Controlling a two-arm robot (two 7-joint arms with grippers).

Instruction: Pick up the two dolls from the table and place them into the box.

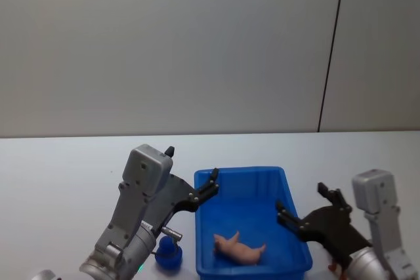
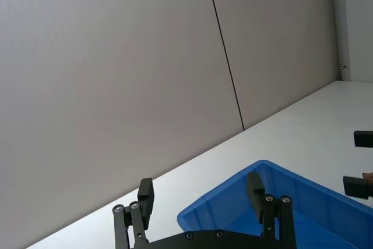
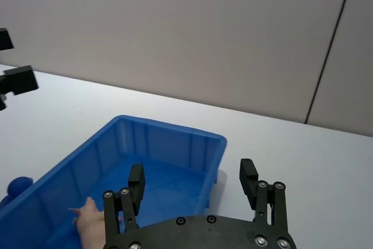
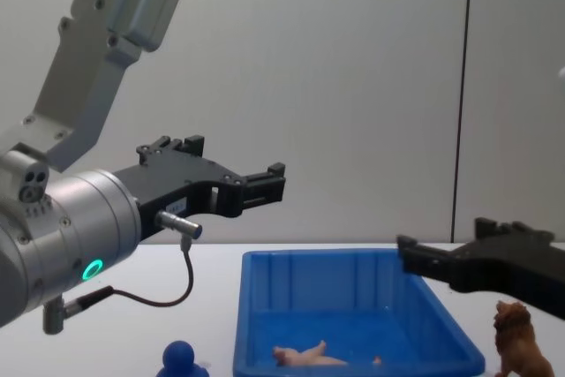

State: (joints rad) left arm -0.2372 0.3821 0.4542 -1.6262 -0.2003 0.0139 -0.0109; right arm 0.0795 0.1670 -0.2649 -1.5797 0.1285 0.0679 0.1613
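The blue box stands in the middle of the table. A pale pink doll lies on its floor. On the table just left of the box stands a dark blue round-headed doll. A brown lion doll stands to the right of the box, under my right arm. My left gripper hangs open and empty above the box's far left corner. Over the right rim, my right gripper is open and empty too.
The white table runs back to a plain grey wall with a dark vertical seam. A cable loops under my left wrist. Bare tabletop lies behind the box and to both sides.
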